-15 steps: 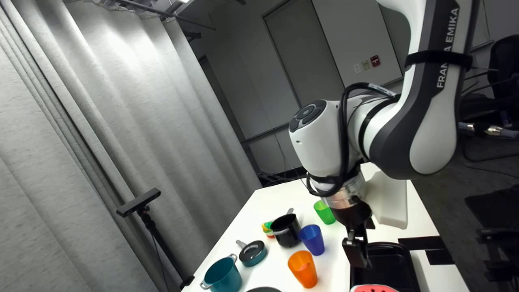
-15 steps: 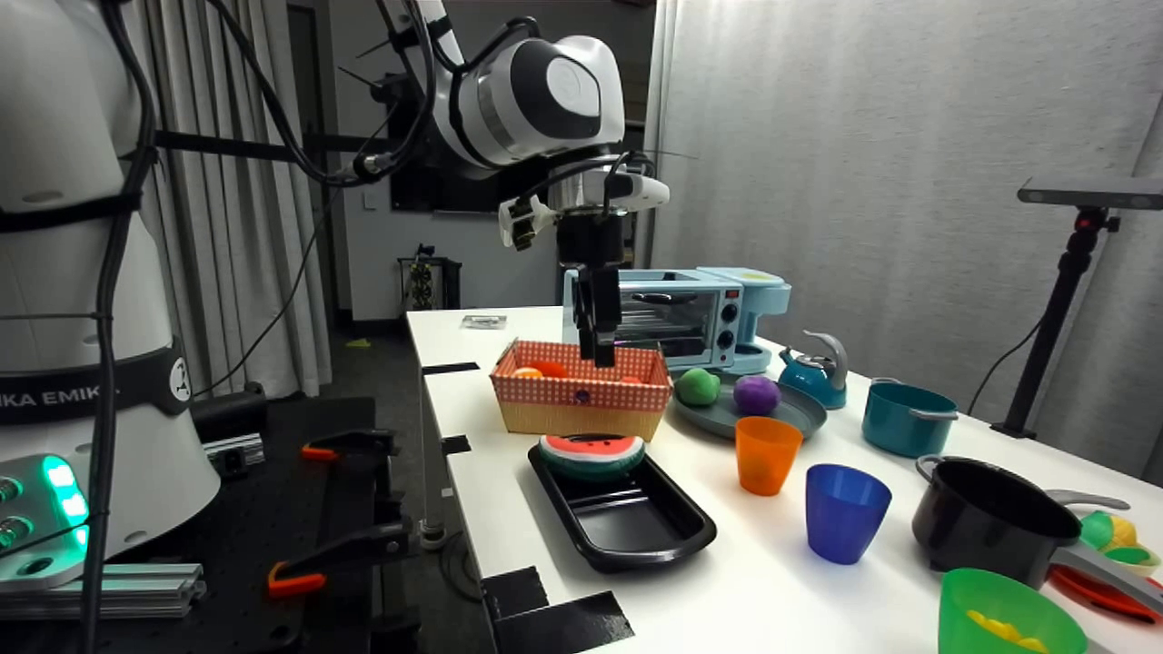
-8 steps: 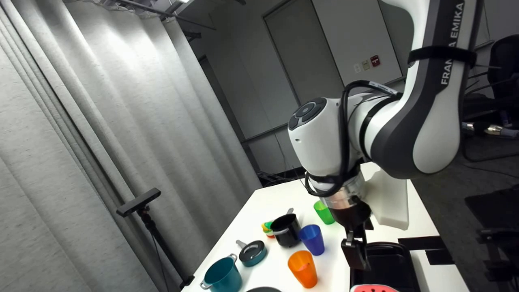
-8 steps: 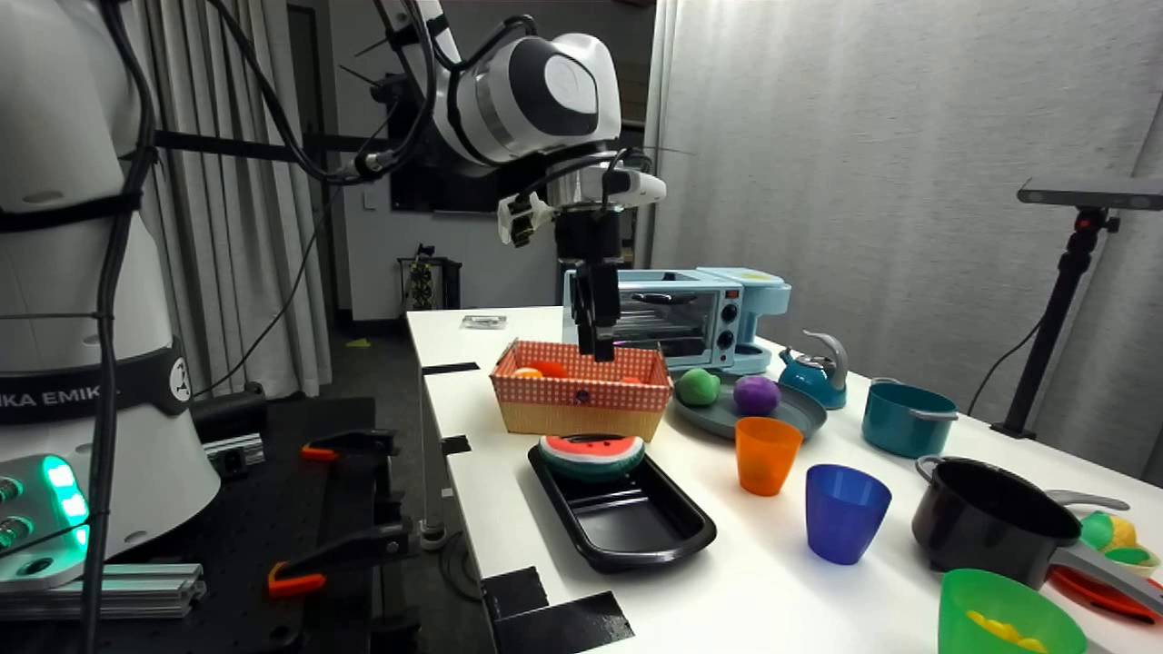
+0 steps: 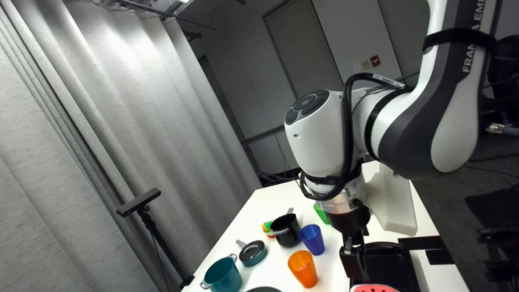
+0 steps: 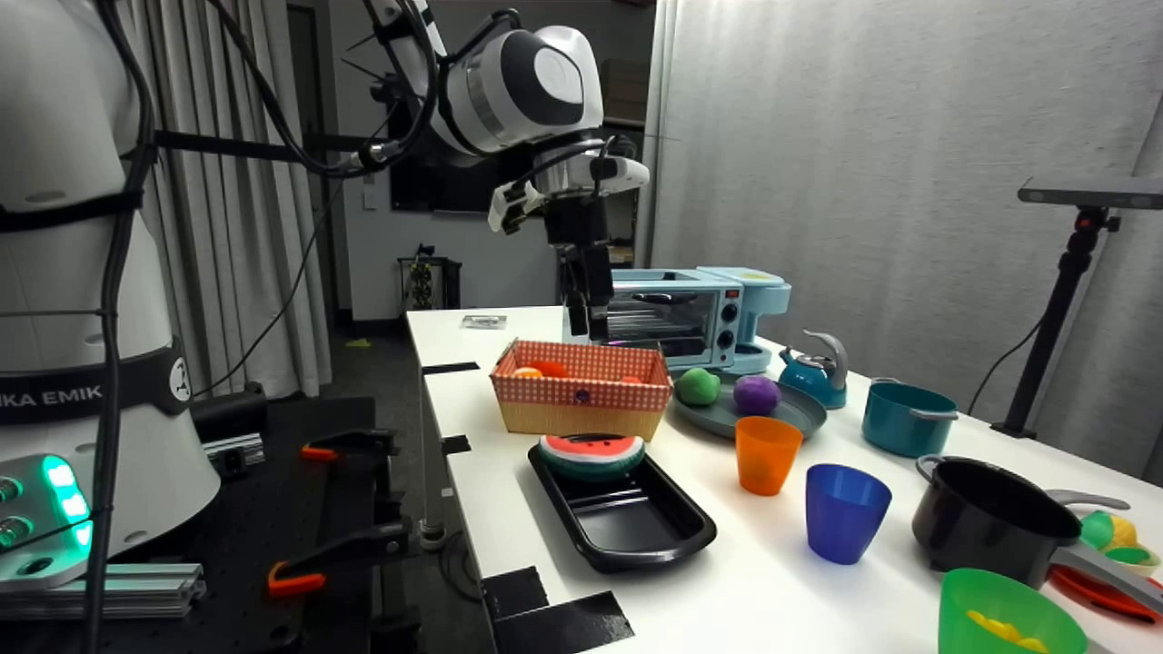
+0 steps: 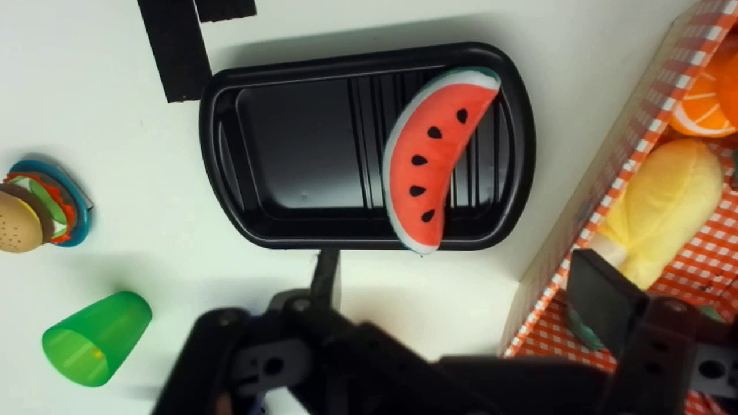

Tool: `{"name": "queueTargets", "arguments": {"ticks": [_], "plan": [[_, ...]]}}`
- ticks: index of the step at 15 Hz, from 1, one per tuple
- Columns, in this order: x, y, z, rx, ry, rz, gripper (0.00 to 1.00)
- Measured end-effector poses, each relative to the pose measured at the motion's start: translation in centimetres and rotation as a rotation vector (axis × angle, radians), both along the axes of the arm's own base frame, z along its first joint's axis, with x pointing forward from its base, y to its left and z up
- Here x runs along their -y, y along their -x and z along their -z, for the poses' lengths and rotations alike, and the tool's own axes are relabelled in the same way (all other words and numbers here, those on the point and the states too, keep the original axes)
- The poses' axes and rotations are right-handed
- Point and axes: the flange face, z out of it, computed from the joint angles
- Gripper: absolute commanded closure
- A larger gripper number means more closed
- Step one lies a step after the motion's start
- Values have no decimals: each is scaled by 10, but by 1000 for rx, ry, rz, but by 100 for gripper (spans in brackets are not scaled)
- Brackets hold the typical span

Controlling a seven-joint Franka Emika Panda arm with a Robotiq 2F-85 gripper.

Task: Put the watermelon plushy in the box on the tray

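The watermelon plushy (image 7: 424,161), a red slice with black seeds and green rind, lies across one end of the black tray (image 7: 277,242). Its tip overlaps the tray's long rim in the wrist view. The plushy (image 6: 592,459) and tray (image 6: 627,559) show in an exterior view, where the tray is in front of the box. The box (image 6: 581,418) has red-checked sides and holds an orange and a yellow drumstick-like plushy (image 7: 669,196). My gripper (image 7: 458,268) is open and empty, its fingers wide apart. In an exterior view the gripper (image 6: 589,331) hovers above the box's far side.
A grey plate (image 6: 790,413) with green and purple balls stands beside the box. A light blue toaster oven (image 6: 672,318) is behind. Orange (image 6: 766,459), blue (image 6: 845,513) and green (image 6: 1008,618) cups and a black pot (image 6: 990,522) stand along the table. A burger toy (image 7: 43,204) lies past the tray.
My gripper has moved slightly up and left in an exterior view and tilted a little, and lower in the picture in an exterior view. The plushy, tray and box have not moved.
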Motion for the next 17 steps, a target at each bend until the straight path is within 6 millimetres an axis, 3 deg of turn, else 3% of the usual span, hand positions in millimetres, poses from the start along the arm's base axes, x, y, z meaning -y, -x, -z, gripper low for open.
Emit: {"name": "queueTargets", "arguments": {"ticks": [9, 17], "plan": [[-37, 7, -32, 61, -12, -93, 0], [-39, 8, -36, 67, -13, -98, 0]]}}
